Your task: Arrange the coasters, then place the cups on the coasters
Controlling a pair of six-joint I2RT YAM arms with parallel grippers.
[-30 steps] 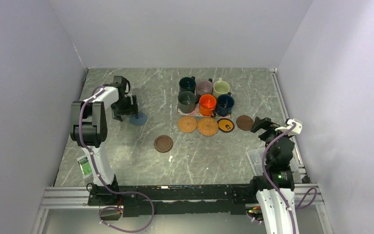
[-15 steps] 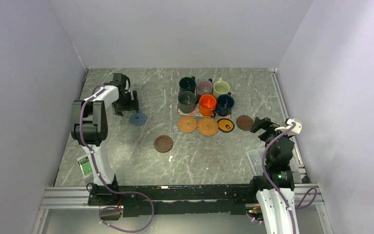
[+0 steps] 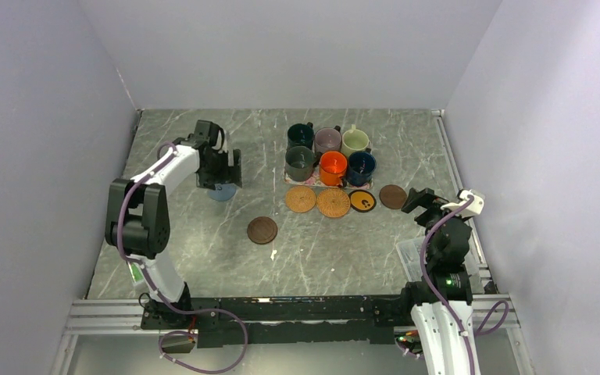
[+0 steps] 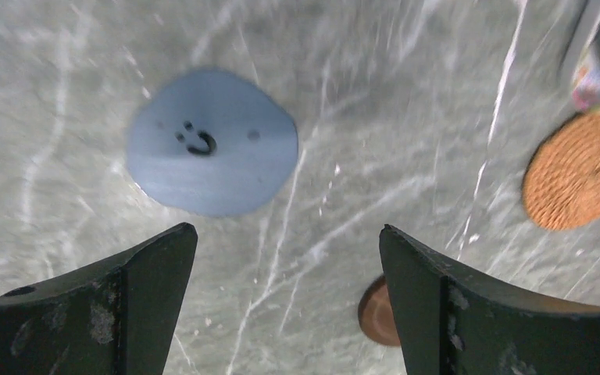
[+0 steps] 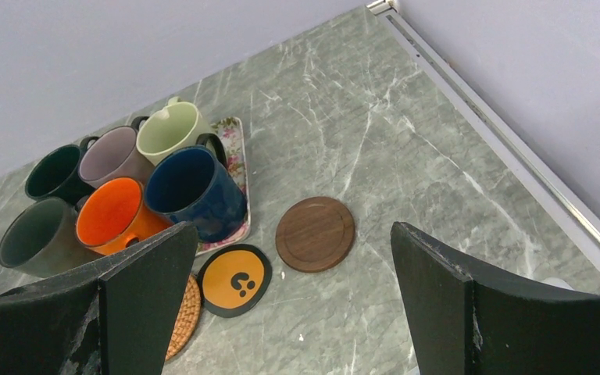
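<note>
Left gripper [image 4: 285,242]: held apart, empty, above blue coaster [image 4: 212,142].
Blue coaster: laid at 9 o'clock of cups [image 3: 328,155], likely spaced for a cup.
Right gripper [image 5: 291,230]: apart, empty.

Floral mat [image 5: 237,148] and perhaps a clear packet [image 3: 408,256] lie on marbled table [image 3: 203,250]

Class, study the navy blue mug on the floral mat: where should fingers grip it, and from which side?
I'd take the navy blue mug by its right rim wall from above, straddling it: it stands upright, the orange mug and cream mug crowd its left and far sides, its right looks free.
</note>
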